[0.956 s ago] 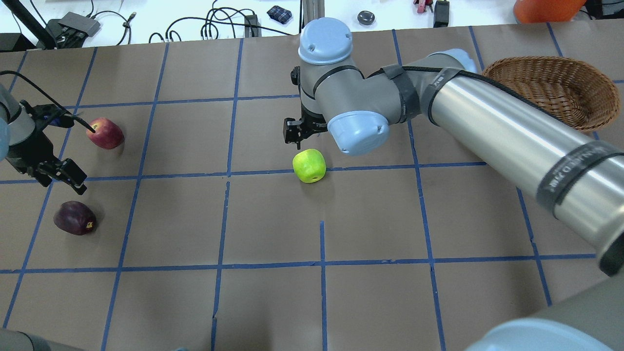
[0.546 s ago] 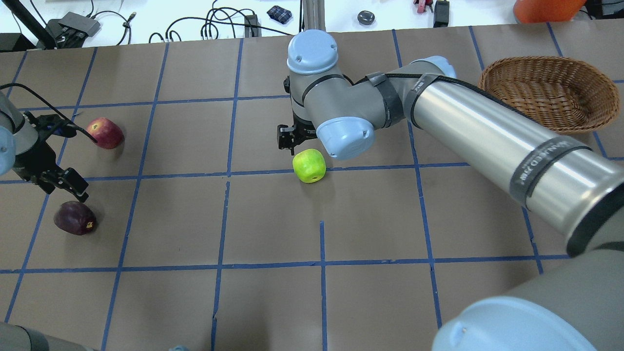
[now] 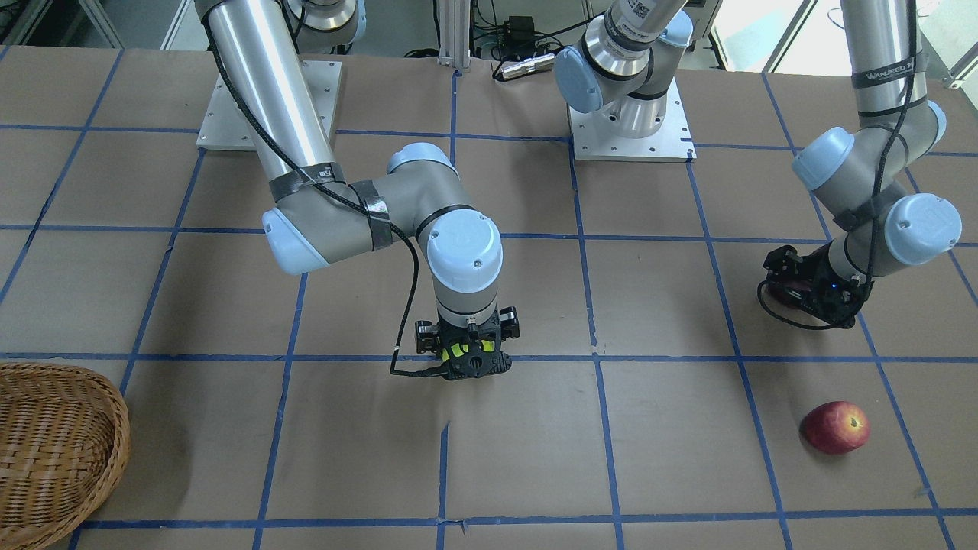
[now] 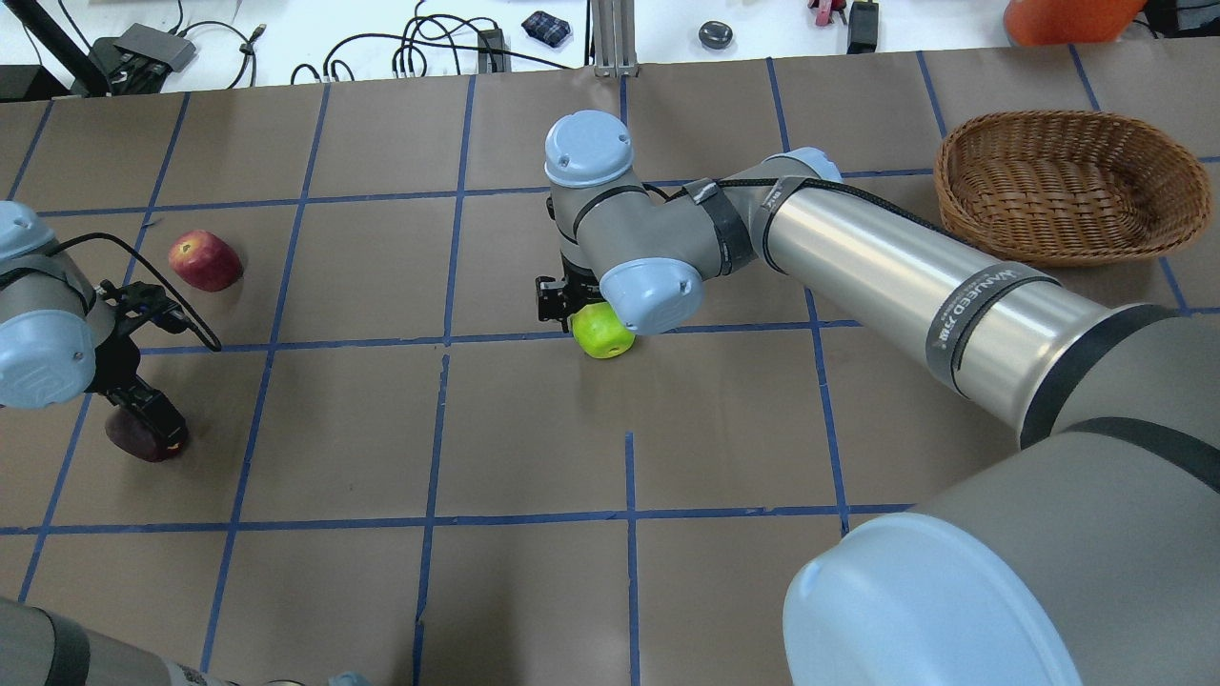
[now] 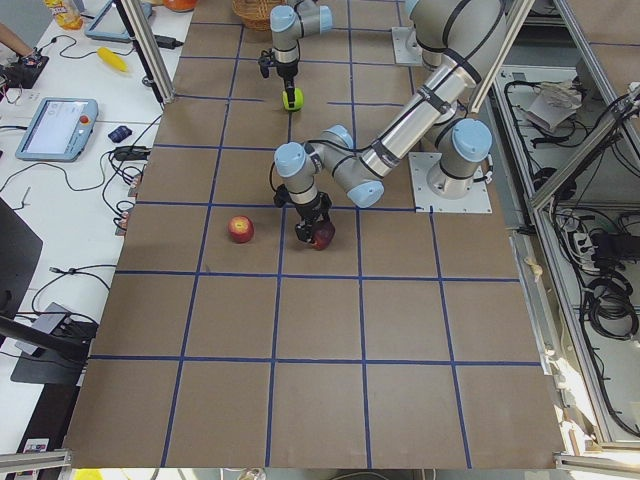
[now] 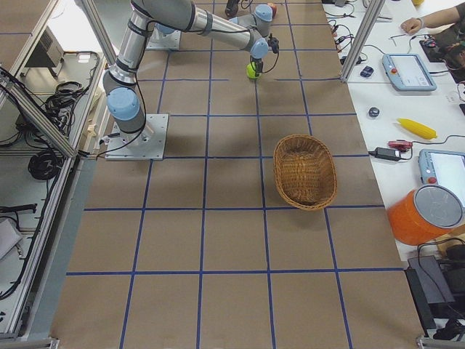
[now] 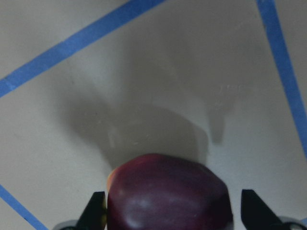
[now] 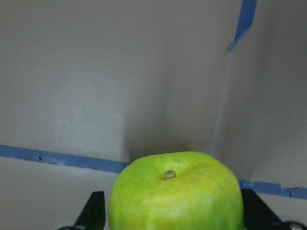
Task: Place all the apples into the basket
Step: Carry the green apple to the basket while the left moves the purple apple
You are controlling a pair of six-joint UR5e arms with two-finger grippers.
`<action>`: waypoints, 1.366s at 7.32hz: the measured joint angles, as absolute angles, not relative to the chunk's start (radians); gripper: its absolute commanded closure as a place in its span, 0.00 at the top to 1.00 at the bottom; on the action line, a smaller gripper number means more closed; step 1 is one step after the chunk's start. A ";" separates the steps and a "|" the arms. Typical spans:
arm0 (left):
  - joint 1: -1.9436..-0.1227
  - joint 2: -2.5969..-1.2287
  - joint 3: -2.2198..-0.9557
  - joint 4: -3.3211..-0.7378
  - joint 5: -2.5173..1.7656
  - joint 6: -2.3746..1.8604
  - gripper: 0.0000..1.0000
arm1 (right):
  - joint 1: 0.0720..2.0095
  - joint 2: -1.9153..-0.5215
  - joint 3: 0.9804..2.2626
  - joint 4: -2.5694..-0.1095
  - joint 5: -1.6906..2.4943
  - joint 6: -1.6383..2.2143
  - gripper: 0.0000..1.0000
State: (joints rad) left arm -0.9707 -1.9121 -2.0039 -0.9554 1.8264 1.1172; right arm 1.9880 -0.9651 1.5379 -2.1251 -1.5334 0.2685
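**Both grippers straddling apples**

At centre frame in the overhead view, the right gripper [image 4: 570,307] is hanging over the green apple [image 4: 607,335], jaws spread wide. In its wrist view the fingers [image 8: 96,211] are flanking the fruit closely on both sides. At the left edge, the left gripper [image 4: 145,419] is sitting wide open around the purple apple [image 4: 143,442], which is resting on the table [image 4: 534,591]; a gap is showing beside one finger [image 7: 250,211]. The red apple [image 4: 204,260] is lying apart, above it. The basket [image 4: 1067,253] is standing at upper right, well away from all three.
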 measured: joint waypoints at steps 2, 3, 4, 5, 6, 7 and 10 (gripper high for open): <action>-0.972 -1.918 -2.007 -0.927 1.818 1.089 0.19 | 1.983 -0.968 1.533 -2.102 -1.539 0.269 0.00; -0.982 -1.915 -2.000 -0.921 1.807 1.043 0.12 | 1.971 -0.981 1.516 -2.069 -1.546 0.269 0.00; -1.013 -1.906 -1.981 -0.928 1.792 0.966 0.12 | 1.938 -1.006 1.482 -2.016 -1.555 0.267 0.00; -1.081 -1.895 -1.937 -0.970 1.784 0.846 0.12 | 1.863 -1.043 1.426 -1.922 -1.560 0.248 0.00; -1.171 -1.879 -1.880 -1.051 1.774 0.684 0.12 | 1.753 -1.077 1.362 -1.820 -1.564 0.199 0.00; -1.259 -1.865 -1.827 -1.138 1.741 0.507 0.12 | 1.636 -1.096 1.311 -1.750 -1.580 0.132 0.00; -1.491 -1.875 -1.750 -1.232 1.579 -0.021 0.12 | 1.324 -1.097 1.268 -1.751 -1.646 -0.137 0.00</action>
